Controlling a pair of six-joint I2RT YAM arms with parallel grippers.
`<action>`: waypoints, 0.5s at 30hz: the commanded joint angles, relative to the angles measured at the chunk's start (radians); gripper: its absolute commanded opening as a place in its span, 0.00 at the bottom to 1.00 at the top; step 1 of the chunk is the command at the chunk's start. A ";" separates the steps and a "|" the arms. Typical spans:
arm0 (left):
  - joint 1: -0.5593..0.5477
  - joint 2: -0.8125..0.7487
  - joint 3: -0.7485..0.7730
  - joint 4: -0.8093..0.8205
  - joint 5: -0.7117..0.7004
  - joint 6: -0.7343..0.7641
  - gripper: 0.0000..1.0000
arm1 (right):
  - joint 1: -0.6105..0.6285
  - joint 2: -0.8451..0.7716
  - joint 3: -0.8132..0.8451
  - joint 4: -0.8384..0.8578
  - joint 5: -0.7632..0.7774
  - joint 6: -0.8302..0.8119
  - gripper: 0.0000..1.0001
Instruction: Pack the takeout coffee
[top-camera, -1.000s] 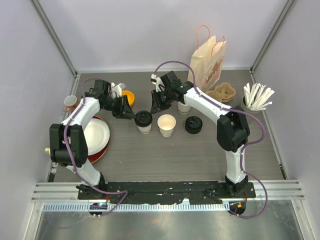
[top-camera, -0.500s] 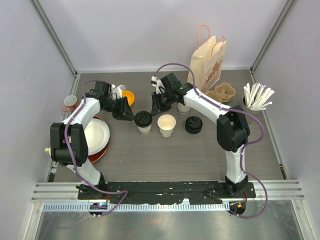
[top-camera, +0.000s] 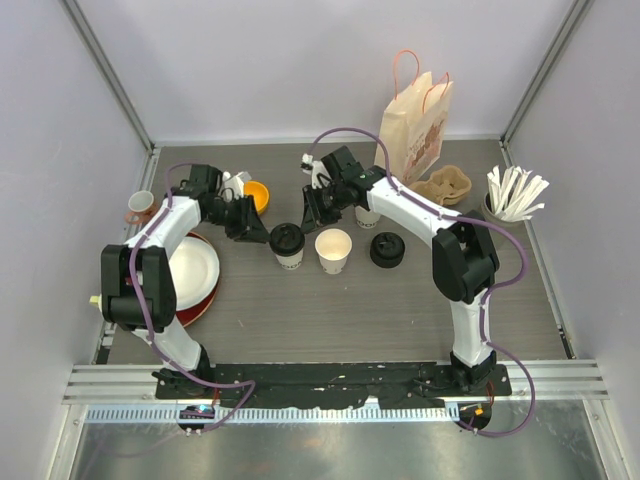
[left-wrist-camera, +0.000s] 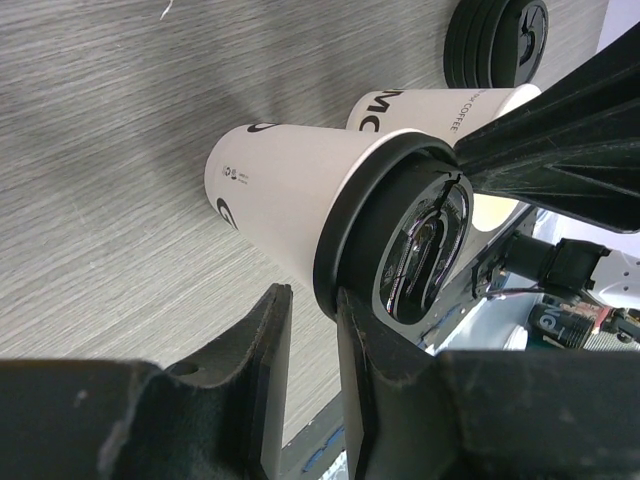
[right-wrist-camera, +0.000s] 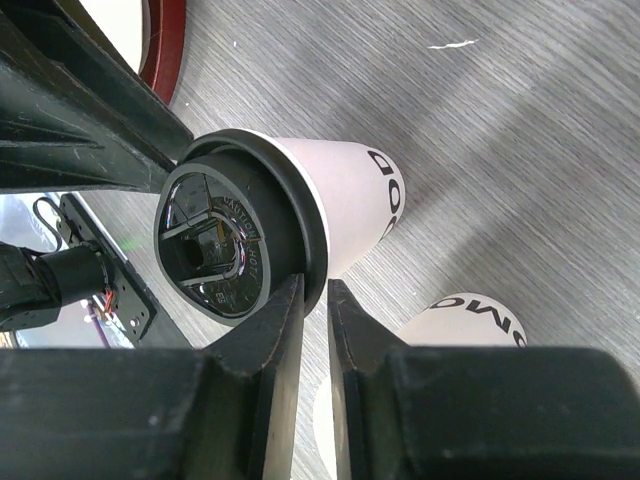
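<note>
One takeout coffee cup (top-camera: 287, 243), white paper with a black lid, stands mid-table. It also shows in the left wrist view (left-wrist-camera: 285, 195) and the right wrist view (right-wrist-camera: 350, 195). A second white cup (top-camera: 333, 250) stands open to its right, with no lid. A black lid (top-camera: 387, 249) lies further right. My left gripper (top-camera: 264, 232) sits at the lidded cup's left edge, its jaws nearly closed, the lid rim between them. My right gripper (top-camera: 309, 217) is at the cup's far right edge, jaws closed to a slit (right-wrist-camera: 316, 285) at the lid rim.
A paper bag (top-camera: 415, 125) stands at the back, with a brown cardboard carrier (top-camera: 446, 185) and a cup of white stirrers (top-camera: 515, 195) to its right. A white plate on a red one (top-camera: 190, 272), a pink cup (top-camera: 140, 206) and an orange bowl (top-camera: 257, 192) are on the left.
The right wrist has shifted very slightly toward the lidded cup. The cups and the left arm are as before.
</note>
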 joint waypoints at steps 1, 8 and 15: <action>-0.018 0.004 -0.011 0.028 0.021 -0.004 0.28 | 0.005 0.025 -0.009 0.019 0.000 -0.003 0.19; -0.026 0.030 -0.014 0.024 0.008 -0.004 0.23 | 0.005 0.042 -0.049 -0.004 0.074 -0.034 0.12; -0.026 0.076 -0.001 0.004 -0.025 0.005 0.11 | 0.005 0.077 -0.036 0.002 0.073 -0.035 0.09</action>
